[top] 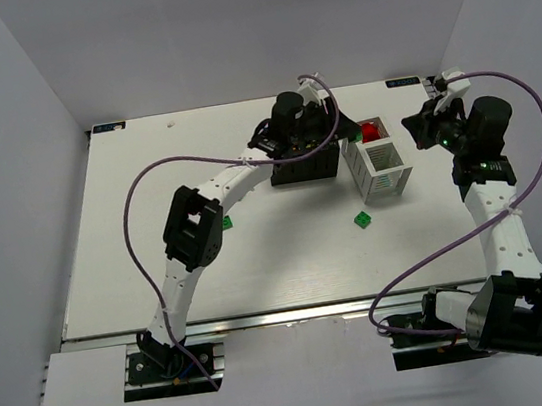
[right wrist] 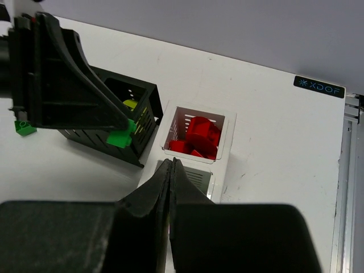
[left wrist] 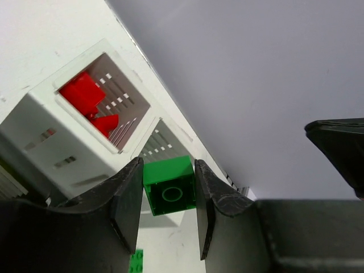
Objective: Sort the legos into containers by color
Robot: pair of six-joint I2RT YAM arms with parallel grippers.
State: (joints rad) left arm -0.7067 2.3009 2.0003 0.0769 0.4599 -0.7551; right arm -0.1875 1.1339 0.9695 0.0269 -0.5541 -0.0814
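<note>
Left claw (left wrist: 168,170) pinched a green brick (left wrist: 169,185) by the box (right wrist: 142,86); a drop seemed due next. Right claw (right wrist: 170,165) sat pressed together.

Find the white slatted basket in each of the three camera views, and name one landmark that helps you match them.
Top external: the white basket stands right of centre, just right of the black box.
Left wrist: upper left, seen tilted.
Right wrist: centre of the picture, right of the black box.
Shared landmark: the red bricks in one of its compartments.
</note>
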